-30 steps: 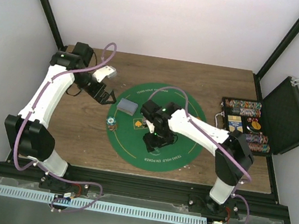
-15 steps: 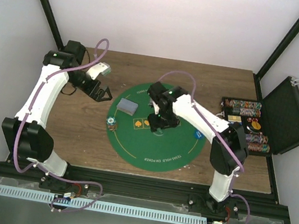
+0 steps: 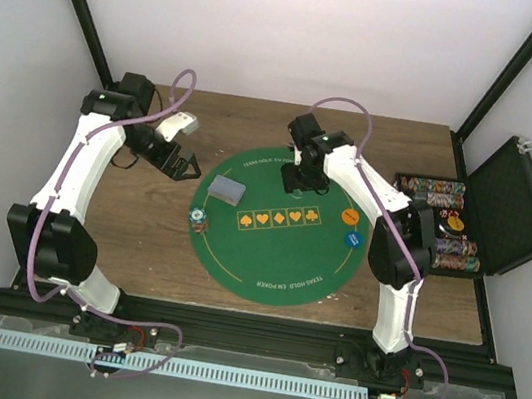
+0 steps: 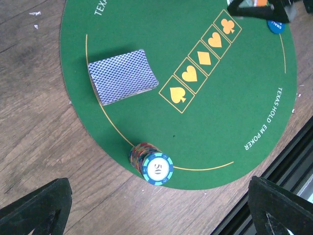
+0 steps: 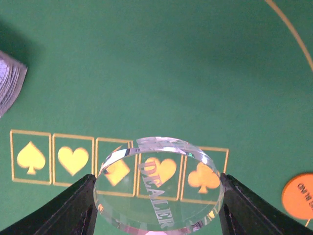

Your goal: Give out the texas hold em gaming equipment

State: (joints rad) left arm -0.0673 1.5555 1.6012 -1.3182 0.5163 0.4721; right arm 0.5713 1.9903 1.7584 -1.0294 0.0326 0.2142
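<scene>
the right gripper clamps the clear disc flat between its jaws over the far side of the green mat, just beyond the suit row. the left gripper, jaws wide and empty, hovers just left of the card deck, the nearer arm to it.

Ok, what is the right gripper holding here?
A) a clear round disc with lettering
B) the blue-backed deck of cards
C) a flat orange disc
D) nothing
A: in the right wrist view the clear round disc with lettering sits clamped between the fingers of the right gripper, above the green mat.
</scene>
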